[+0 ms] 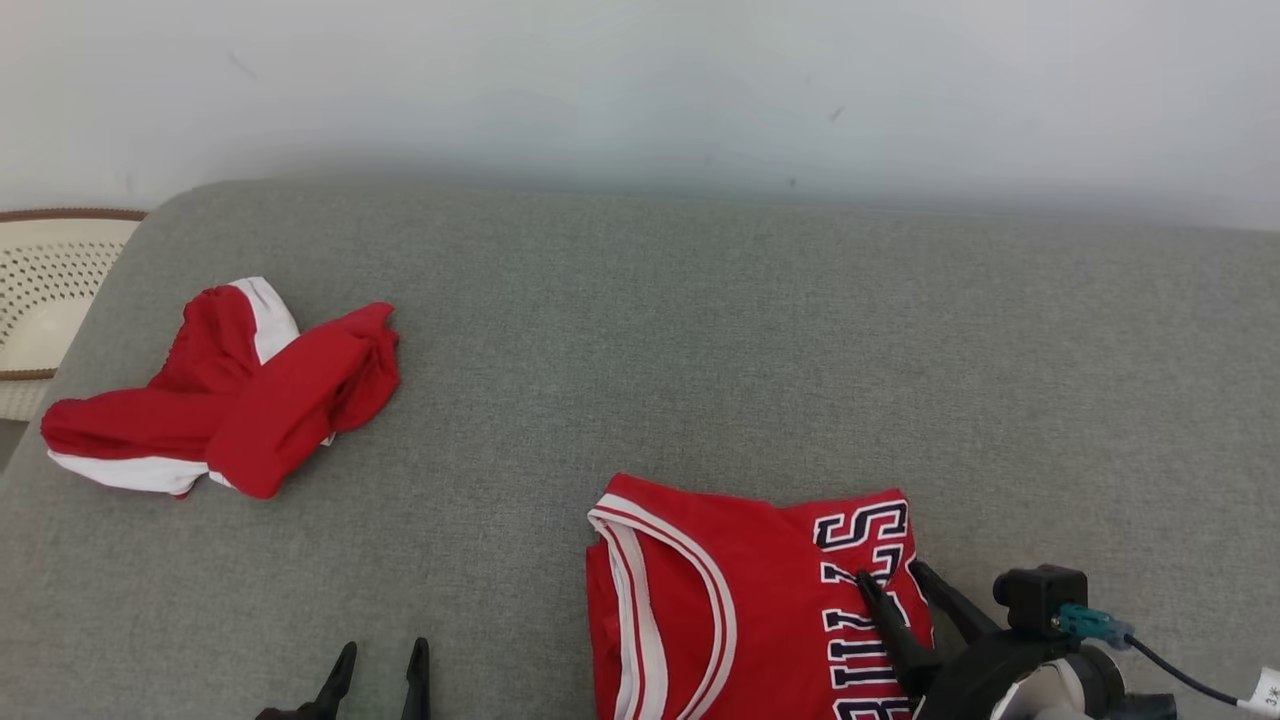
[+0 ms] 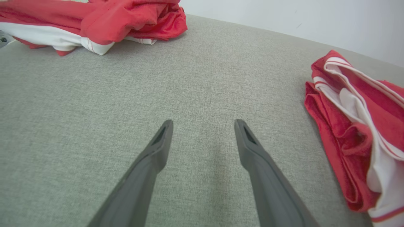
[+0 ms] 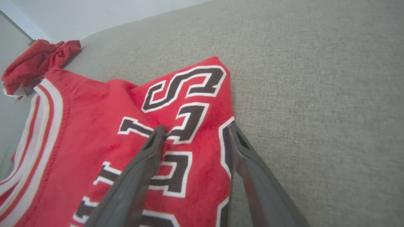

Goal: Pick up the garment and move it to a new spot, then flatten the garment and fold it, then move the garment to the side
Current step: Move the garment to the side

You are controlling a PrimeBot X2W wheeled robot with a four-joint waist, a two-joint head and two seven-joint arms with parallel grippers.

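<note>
Jaws of right gripper spread, pinching nothing, astride folded jersey at 5 o'clock on grey surface; left gripper likewise spread. Contact unclear. To shift aside: pinch all layers, lift low.

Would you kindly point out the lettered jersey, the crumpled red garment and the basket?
lettered jersey [image 1: 770, 585]: head view, plain red panel.
crumpled red garment [image 1: 300, 400]: head view, top red fold.
basket [image 1: 50, 290]: head view, perforated wall.

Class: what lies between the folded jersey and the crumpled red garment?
Bare grey upholstery separates folded jersey from crumpled red garment, per the head view.
</note>
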